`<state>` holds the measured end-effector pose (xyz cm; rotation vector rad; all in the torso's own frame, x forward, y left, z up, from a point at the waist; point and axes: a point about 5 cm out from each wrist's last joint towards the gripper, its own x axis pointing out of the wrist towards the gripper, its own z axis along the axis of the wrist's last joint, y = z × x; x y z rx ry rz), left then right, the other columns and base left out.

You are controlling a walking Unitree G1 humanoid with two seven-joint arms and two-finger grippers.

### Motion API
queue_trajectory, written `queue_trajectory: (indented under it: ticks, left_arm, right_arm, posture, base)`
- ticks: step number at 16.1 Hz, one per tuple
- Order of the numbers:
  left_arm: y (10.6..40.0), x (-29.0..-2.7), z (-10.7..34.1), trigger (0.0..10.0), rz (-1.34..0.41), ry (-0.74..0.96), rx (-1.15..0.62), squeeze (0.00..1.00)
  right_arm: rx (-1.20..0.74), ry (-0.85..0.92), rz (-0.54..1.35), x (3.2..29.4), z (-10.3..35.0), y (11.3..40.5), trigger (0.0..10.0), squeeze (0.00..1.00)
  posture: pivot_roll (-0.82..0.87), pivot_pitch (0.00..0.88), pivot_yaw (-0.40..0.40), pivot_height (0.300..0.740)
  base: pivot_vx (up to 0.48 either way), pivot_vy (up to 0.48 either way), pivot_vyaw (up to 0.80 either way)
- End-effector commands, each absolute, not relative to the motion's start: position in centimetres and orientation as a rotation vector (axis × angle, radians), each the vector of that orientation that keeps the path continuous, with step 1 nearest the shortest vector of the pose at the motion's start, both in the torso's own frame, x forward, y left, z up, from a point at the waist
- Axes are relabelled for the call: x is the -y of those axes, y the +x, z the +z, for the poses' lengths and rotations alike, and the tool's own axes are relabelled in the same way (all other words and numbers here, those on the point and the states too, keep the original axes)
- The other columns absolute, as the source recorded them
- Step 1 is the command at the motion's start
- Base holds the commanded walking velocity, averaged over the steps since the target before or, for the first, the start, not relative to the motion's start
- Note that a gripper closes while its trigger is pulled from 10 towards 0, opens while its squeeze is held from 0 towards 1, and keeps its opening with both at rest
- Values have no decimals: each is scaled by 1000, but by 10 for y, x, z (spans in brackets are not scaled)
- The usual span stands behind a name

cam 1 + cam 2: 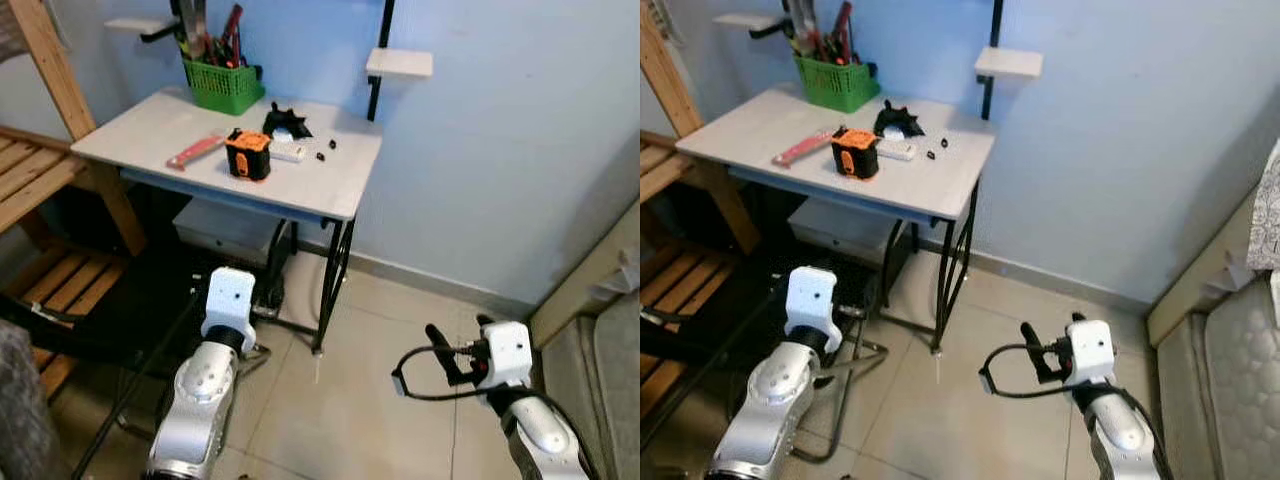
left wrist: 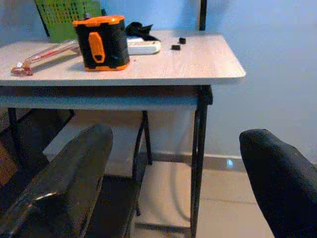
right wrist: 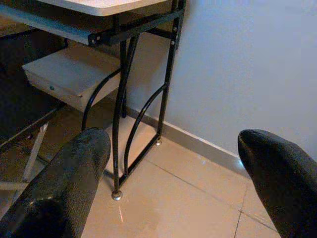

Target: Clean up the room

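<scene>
text: none legible | labels: possibly too blurred to read

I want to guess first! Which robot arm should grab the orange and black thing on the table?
Probably the left. The left gripper sits below the table's near edge, facing the orange and black tool; the right gripper is off beside it.

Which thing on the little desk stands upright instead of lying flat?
The orange-and-black tape measure near the middle of the desk; the red flat tool beside it and the white remote lie flat.
</scene>
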<state>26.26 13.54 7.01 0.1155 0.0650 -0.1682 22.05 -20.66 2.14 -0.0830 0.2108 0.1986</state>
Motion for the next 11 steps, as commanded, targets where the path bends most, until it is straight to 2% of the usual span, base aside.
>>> queue_trajectory:
  ticks: [1, 11]
  left_arm:
    - [264, -133, 70, 10000, -182, 110, -62, 0]
    - [264, -133, 70, 10000, -182, 110, -62, 0]
  right_arm:
    - [-205, -87, 196, 206, 23, 223, 10000, 0]
    - [-205, -87, 196, 206, 23, 223, 10000, 0]
  posture:
    - [94, 0, -16, 740]
    - [94, 0, -16, 740]
  base:
    - [0, 0, 0]
    - [0, 0, 0]
